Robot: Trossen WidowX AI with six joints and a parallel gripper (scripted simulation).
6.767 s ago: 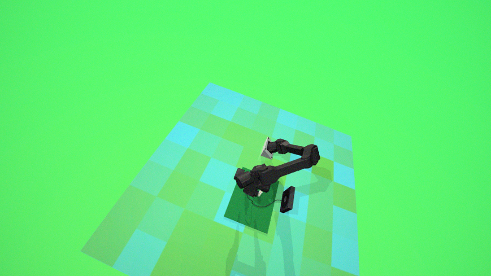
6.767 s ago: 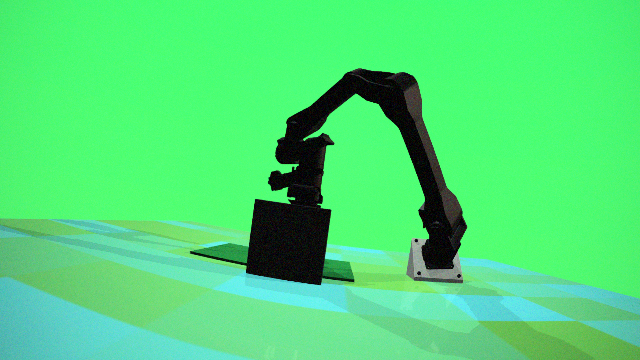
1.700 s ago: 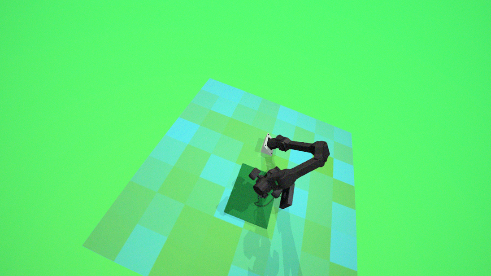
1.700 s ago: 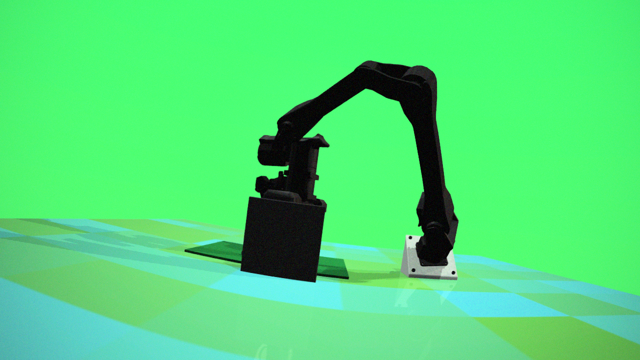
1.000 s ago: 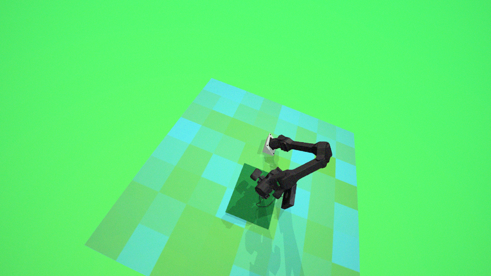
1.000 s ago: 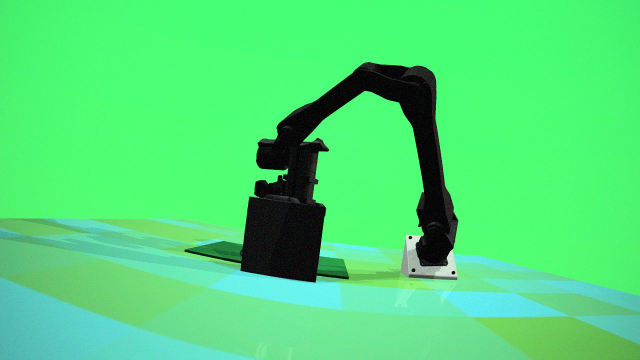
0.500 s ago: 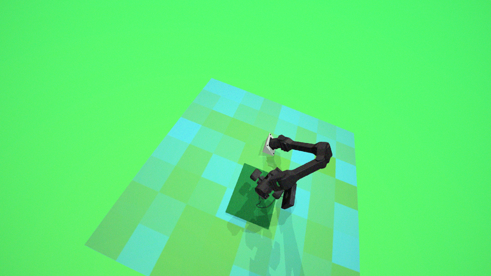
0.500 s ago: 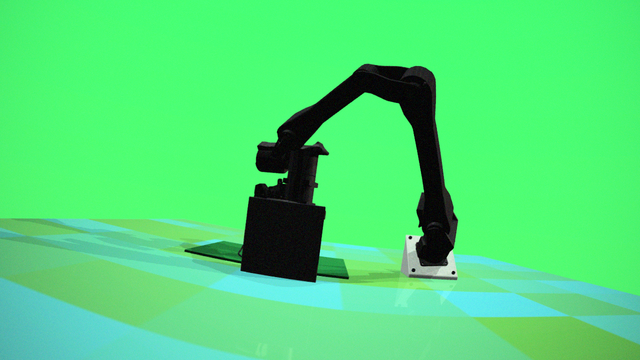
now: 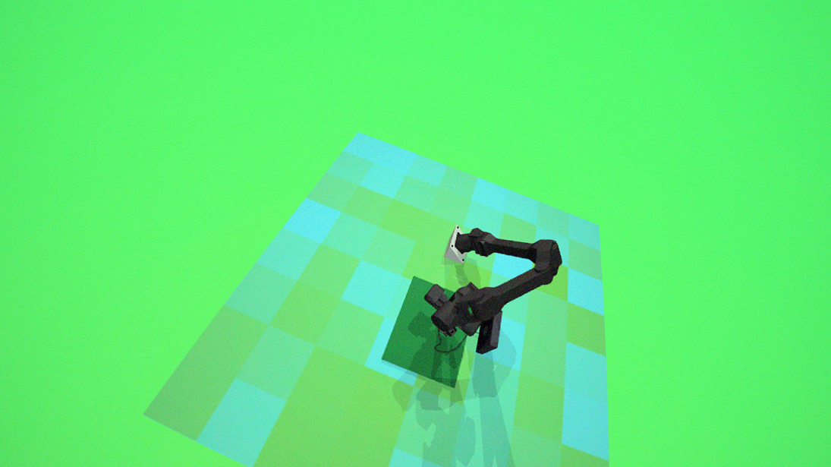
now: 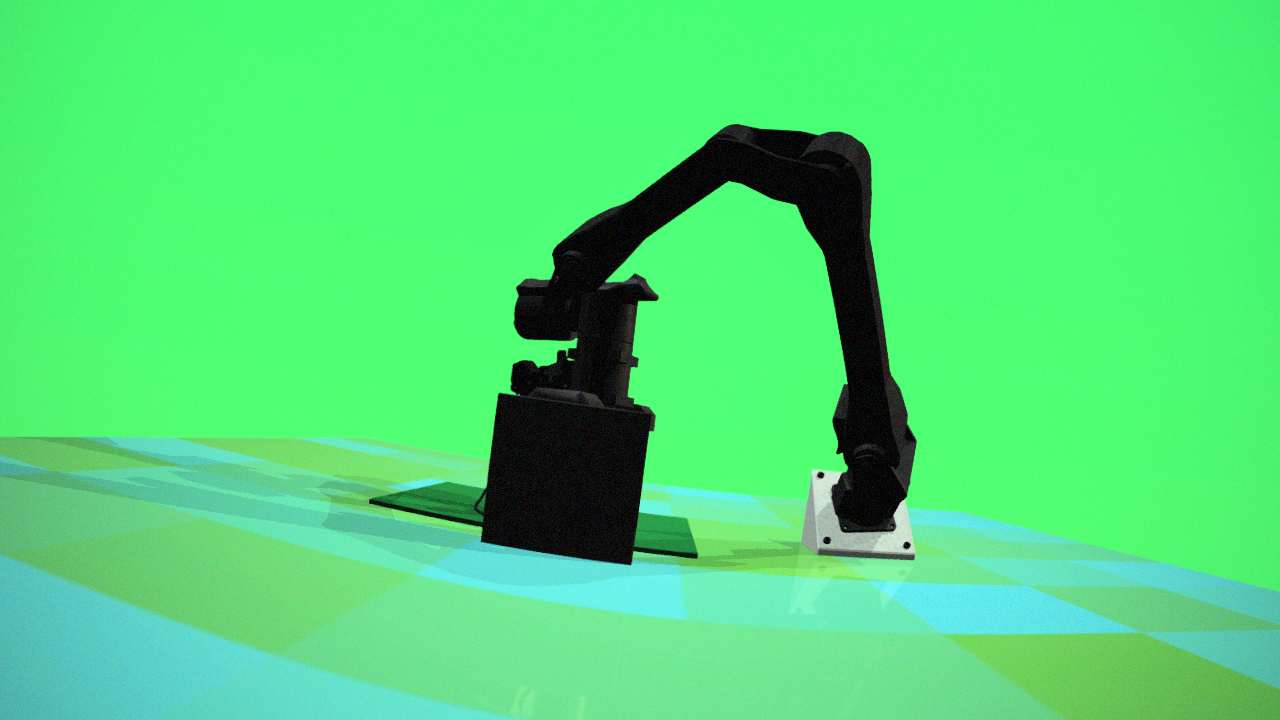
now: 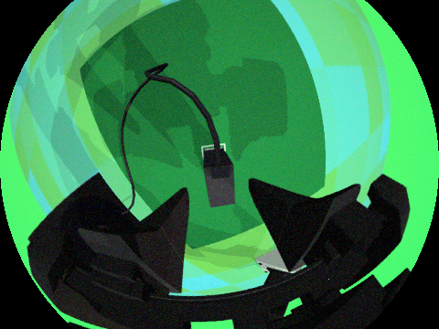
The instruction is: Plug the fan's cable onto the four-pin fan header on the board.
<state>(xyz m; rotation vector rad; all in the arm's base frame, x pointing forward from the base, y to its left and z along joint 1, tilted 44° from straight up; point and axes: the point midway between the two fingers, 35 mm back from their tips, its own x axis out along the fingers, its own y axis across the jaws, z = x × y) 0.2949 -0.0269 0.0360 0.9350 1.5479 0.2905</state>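
Wrist view: the dark rectangular plug [image 11: 221,183] sits near the centre of the frame, at the white-outlined header [image 11: 213,146] on the flat green board [image 11: 270,164] [image 9: 417,355] [image 10: 420,497]. A thin black cable [image 11: 194,98] arches from it toward the upper left. Below, the black two-fingered hand [image 11: 219,188] is released, its fingers apart on either side of the plug.

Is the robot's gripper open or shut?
Open: the gripper has its fingers apart, with green gaps showing on both sides of the black plug.
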